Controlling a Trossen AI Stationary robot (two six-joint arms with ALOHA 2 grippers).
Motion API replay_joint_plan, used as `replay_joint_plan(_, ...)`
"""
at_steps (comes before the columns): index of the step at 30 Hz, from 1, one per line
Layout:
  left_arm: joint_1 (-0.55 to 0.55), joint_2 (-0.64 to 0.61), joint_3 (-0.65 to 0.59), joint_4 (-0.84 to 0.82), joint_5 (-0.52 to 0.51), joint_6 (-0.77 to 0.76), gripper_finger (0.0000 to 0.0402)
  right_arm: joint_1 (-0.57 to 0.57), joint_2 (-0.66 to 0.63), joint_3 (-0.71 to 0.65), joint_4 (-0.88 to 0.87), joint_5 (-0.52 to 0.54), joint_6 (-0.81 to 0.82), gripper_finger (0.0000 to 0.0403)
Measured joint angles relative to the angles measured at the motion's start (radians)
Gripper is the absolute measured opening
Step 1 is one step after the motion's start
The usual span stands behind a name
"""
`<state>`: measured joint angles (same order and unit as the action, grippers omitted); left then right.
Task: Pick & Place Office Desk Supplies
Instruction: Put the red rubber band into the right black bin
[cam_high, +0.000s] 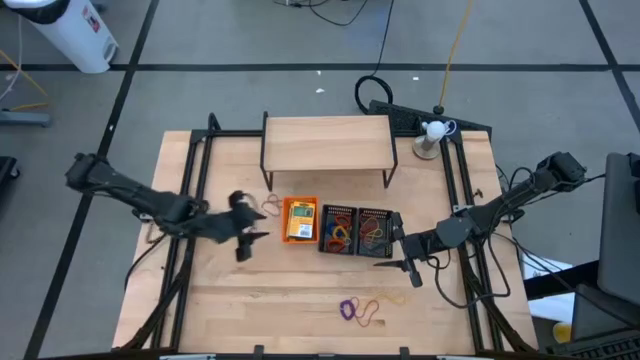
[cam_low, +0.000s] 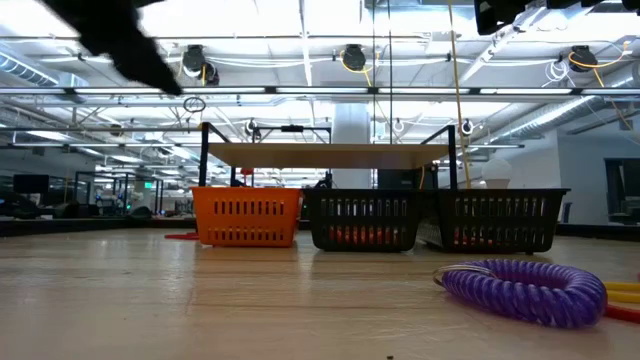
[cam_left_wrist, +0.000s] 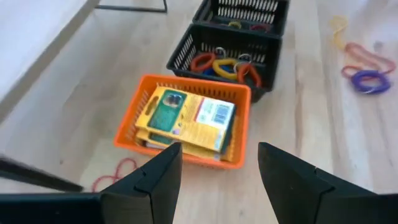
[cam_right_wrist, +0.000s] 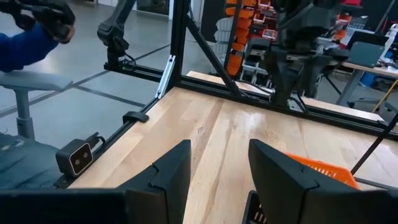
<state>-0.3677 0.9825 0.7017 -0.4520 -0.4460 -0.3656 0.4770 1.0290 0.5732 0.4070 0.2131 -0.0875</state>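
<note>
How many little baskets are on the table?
3, side by side in a row in front of the wooden shelf: the orange tray on the left, a black mesh tray in the middle, another black mesh tray on the right.

We see bright, even light from ceiling lamps (cam_low: 352, 57) glaring in the low view. The nearby purple coil (cam_low: 525, 289) looks soft, and the worktop (cam_high: 300, 290) carries only faint shadows.

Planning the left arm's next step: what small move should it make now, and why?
Probably swing the open, empty left claw toward the red rubber band lying loose on the table beside the orange tray, since the crayon boxes already sit inside.
</note>
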Motion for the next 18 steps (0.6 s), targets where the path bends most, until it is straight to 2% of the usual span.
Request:
replay_joint_plan(4, -0.087, -0.155, -0.169, 0.143, -0.107, -0.048, 0.0212, 0.000, 0.000, 0.000, 0.008, 0.000, -0.001, 0.0150)
replay_joint_plan(8, -0.132, -0.248, -0.336, 0.338, -0.186, 0.006, 0.0212, 0.000, 0.000, 0.000, 0.018, 0.000, -0.003, 0.0150)
replay_joint_plan(15, -0.137, -0.270, -0.580, 0.628, -0.188, 0.030, 0.0212, 0.000, 0.000, 0.000, -0.005, 0.002, 0.037, 0.0150)
replay_joint_plan(18, -0.135, -0.270, -0.642, 0.697, -0.189, 0.031, 0.0212, 0.000, 0.007, 0.000, -0.007, 0.051, 0.055, 0.0150)
